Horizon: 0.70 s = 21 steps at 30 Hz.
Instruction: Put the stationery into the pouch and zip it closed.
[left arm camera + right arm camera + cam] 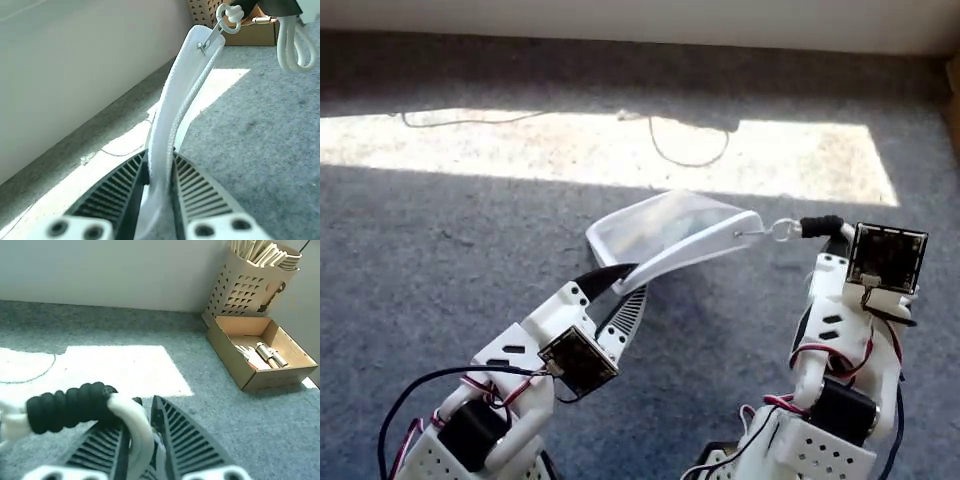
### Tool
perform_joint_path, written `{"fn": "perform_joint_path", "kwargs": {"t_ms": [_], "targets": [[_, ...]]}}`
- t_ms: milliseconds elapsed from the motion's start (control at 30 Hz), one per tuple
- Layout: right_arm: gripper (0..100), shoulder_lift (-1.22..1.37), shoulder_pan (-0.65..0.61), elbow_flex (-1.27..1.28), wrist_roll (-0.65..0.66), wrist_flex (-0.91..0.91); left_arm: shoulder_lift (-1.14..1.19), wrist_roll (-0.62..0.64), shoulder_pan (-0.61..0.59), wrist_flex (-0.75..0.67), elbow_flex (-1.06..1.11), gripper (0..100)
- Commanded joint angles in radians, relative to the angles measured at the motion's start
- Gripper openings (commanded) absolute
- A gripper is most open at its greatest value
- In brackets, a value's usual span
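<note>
the left gripper (159, 172) is clamped on the near end of the white translucent zip pouch (672, 228), which is held off the surface and stretched from there across to the right gripper (142, 437). the right gripper is closed on the white cord loop (131, 422) of the black ribbed zip pull (70, 407), which is joined by a small cord loop and a thin metal tab (783, 230) to the pouch's far end. faint shapes inside are judged to be the stationery. the zip seems nearly drawn home. to finish well, the pull should be drawn straight away from the left gripper, in line with the teeth, with the pouch kept taut and untwisted. below both grippers a grey carpet-like cloth (450, 260) is spread, with a sunlit patch (570, 150) and a thin cable (690, 158) beyond the pouch. a pale wall (75, 60), a cardboard box (260, 352) and a perforated holder of sticks (250, 282) lie farther ahead.
</note>
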Motion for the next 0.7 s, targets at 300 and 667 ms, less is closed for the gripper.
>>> {"fn": "perform_joint_path", "kwargs": {"t_ms": [300, 667], "targets": [[0.6, 0.084, 0.101, -0.068, -0.011, -0.07, -0.01, -0.002, -0.102, 0.008, -0.05, 0], [25.1, -0.051, -0.189, -0.077, -0.006, 0.249, -0.01, -0.003, -0.104, 0.006, -0.044, 0]]}}
